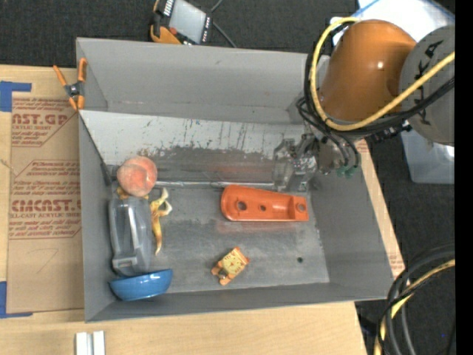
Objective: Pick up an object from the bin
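While the gripper hangs by the right wall of the bin, I see the flat orange plastic piece lying on the floor just toward the near side of it. Its long axis runs left to right, with its right end closest. I cannot tell whether the gripper is open or closed.

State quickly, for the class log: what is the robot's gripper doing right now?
Gripper: cannot be told whether open or closed. It hangs by the right end of the orange flat piece, and nothing can be seen held.
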Controlling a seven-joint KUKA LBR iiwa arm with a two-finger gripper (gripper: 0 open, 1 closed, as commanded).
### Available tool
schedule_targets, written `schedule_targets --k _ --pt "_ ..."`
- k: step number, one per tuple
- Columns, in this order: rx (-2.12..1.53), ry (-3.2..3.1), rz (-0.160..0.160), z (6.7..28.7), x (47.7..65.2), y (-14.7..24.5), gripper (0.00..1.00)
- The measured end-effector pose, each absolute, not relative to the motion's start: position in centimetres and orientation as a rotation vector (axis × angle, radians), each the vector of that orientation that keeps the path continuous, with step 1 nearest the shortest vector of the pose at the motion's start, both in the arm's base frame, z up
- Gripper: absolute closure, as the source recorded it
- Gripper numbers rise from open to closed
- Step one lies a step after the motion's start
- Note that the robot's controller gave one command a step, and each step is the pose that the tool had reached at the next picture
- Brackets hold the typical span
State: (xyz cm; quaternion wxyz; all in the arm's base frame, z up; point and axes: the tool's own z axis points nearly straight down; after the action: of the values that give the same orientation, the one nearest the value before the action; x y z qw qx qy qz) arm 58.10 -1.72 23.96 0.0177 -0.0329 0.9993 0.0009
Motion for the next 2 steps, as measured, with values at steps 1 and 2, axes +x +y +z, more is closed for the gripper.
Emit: schedule_targets --k 1,2 --pt "-0.162 3.091 0.0 29.9 58.6 -3.8 1.0" --pt "-0.162 3.118 0.004 20.2 58.7 -2.0 1.0"
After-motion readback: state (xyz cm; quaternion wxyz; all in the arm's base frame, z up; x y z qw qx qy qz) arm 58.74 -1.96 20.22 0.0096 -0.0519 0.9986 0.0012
